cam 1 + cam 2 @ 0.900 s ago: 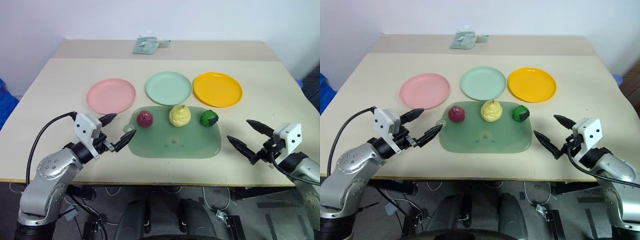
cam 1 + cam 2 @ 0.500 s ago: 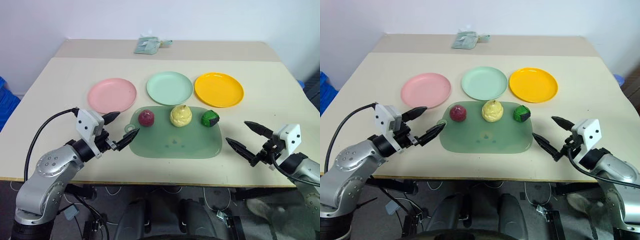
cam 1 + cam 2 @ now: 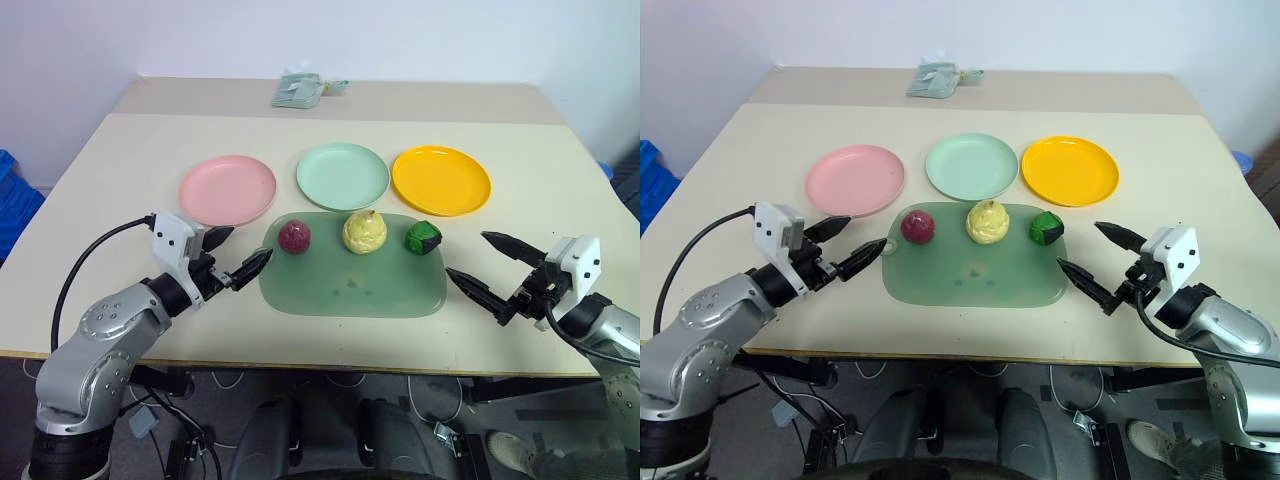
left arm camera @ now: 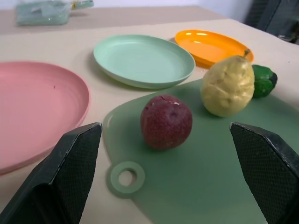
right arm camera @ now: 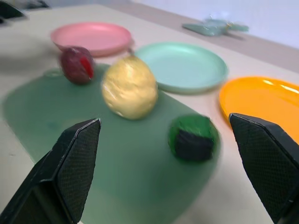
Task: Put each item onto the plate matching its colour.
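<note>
Three toy fruits sit in a row on the far half of a translucent green mat [image 3: 350,290]: a dark red-purple round one [image 3: 293,236], a pale yellow pear-shaped one [image 3: 364,232] and a dark green chunky one [image 3: 422,237]. Behind them lie a pink plate [image 3: 227,189], a mint green plate [image 3: 342,176] and a yellow-orange plate [image 3: 441,180]. My left gripper [image 3: 237,254] is open just left of the mat, pointing at the red fruit [image 4: 166,122]. At the mat's right edge my right gripper [image 3: 486,267] is open, facing the green fruit [image 5: 193,137]. Both hold nothing.
A crumpled pale green packet [image 3: 300,90] lies at the far edge of the beige table [image 3: 120,170]. The table's front edge runs just below both grippers.
The right gripper has crept a little inward toward the mat. The fruits and plates lie where they were; the camera has shifted slightly.
</note>
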{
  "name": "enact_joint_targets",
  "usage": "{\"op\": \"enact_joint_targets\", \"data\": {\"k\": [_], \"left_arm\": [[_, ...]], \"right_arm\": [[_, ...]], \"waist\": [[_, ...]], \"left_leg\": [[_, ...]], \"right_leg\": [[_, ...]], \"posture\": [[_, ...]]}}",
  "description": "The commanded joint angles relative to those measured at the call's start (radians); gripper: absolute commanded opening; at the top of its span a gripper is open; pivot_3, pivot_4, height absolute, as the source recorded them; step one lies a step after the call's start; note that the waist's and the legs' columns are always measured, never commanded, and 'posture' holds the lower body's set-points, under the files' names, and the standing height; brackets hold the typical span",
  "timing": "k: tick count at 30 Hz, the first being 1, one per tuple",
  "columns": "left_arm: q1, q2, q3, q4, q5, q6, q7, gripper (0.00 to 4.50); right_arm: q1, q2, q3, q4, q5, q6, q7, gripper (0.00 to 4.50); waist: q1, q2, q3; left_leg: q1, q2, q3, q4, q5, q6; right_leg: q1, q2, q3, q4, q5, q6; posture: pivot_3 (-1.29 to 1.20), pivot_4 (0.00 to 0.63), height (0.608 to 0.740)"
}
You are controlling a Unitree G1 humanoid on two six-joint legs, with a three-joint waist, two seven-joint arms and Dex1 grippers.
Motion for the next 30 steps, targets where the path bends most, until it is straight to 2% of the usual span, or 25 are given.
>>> {"op": "enact_joint_targets", "data": {"k": [1, 5, 10, 17, 30], "left_arm": [[-0.070, -0.008, -0.005, 0.023, -0.040, 0.064, 0.025, 4.50], [-0.135, -0.022, -0.023, 0.084, -0.036, 0.091, 0.028, 4.50], [-0.186, -0.032, -0.092, 0.143, 0.035, 0.076, 0.037, 4.50], [-0.274, -0.068, -0.219, 0.218, 0.145, 0.032, 0.015, 4.50], [-0.394, -0.135, -0.318, 0.394, 0.288, 0.001, -0.012, 4.50]], "right_arm": [[-0.034, -0.018, -0.001, -0.031, 0.048, -0.021, 0.066, 4.48], [-0.072, -0.035, 0.020, -0.025, 0.055, -0.017, 0.124, 4.48], [-0.090, -0.053, 0.041, -0.021, 0.051, -0.015, 0.172, 4.48], [-0.121, -0.043, 0.067, -0.013, 0.027, -0.022, 0.167, 4.48], [-0.109, -0.032, 0.068, -0.045, 0.022, -0.021, 0.134, 4.48]], "waist": [[0.000, 0.000, 0.000], [0.000, -0.001, 0.001], [0.001, -0.001, 0.001], [0.002, -0.002, 0.001], [0.002, -0.002, 0.001]], "left_leg": [[0.000, 0.000, 0.000, 0.000, 0.000, 0.000], [0.000, 0.000, 0.000, 0.000, 0.000, 0.000], [0.000, 0.000, 0.000, 0.001, 0.000, 0.000], [0.000, -0.001, 0.000, 0.001, 0.000, 0.000], [0.000, -0.001, 0.000, 0.001, 0.000, 0.000]], "right_leg": [[0.000, 0.000, 0.000, 0.000, 0.000, 0.000], [0.001, 0.000, 0.000, 0.000, 0.000, 0.000], [0.001, 0.001, 0.000, 0.000, 0.000, 0.000], [0.001, 0.000, 0.000, 0.000, 0.000, 0.000], [0.001, -0.001, 0.000, 0.000, 0.000, 0.000]], "posture": [[0.00, 0.150, 0.740], [0.00, 0.150, 0.740], [0.00, 0.150, 0.740], [0.00, 0.150, 0.740], [0.00, 0.150, 0.740]]}}
